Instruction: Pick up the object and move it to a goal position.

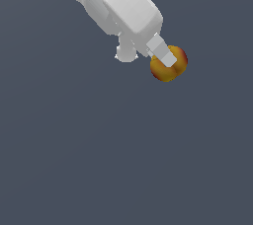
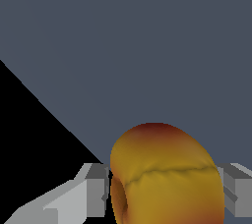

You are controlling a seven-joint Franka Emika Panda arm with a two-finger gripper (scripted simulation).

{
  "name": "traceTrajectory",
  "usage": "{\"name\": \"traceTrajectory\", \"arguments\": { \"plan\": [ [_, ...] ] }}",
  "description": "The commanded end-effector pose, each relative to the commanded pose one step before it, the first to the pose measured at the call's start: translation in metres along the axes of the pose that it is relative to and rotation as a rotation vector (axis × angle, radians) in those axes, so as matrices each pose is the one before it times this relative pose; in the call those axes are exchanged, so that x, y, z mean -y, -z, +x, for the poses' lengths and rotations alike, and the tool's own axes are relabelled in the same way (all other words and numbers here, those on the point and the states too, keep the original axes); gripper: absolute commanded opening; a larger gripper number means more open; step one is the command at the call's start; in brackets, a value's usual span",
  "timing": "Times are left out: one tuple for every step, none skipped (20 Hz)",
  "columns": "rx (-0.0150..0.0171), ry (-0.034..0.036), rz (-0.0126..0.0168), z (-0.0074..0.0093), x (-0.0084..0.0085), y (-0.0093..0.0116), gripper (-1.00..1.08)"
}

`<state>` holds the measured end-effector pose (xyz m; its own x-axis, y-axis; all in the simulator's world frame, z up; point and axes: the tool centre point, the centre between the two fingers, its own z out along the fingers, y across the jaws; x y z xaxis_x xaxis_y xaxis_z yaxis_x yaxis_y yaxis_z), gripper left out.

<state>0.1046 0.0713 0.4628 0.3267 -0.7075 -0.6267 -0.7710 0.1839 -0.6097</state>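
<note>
Pincer [image 1: 167, 62] pinching ball [image 1: 170, 66] btwn both fingers [image 2: 96, 188], fruit filling the gap, held off grey surface.

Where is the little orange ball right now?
The ball sits in the upper middle of the exterior view, a bit toward that view's right, at the tip of the white arm. The wrist view shows it squeezed between the gripper fingers.

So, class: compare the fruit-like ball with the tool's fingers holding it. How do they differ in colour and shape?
Colour: the ball is yellow-orange with dark red blotches, while the fingers are plain grey-white.
Shape: the ball is rounded with a creased seam; the fingers are blocky with flat faces and straight edges.
Position: the ball sits in the middle, with a finger on either side.
Shared: both hang together at the end of the tool, in front of the same plain grey backdrop.
</note>
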Motion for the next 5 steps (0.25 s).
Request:
{"name": "traceTrajectory", "arguments": {
  "plan": [
    [0.00704,-0.00032,0.00613,-0.00239,0.00208,0.00283,-1.0],
    [0.0,0.0,0.0,-0.00024,-0.00005,0.00015,-1.0],
    [-0.00081,-0.00101,-0.00084,0.00086,-0.00023,-0.00015,-1.0],
    [-0.00127,-0.00049,-0.00122,0.00063,-0.00039,-0.00038,-1.0],
    [-0.00049,-0.00015,-0.00047,0.00022,-0.00015,-0.00016,-1.0]
  ]
}}
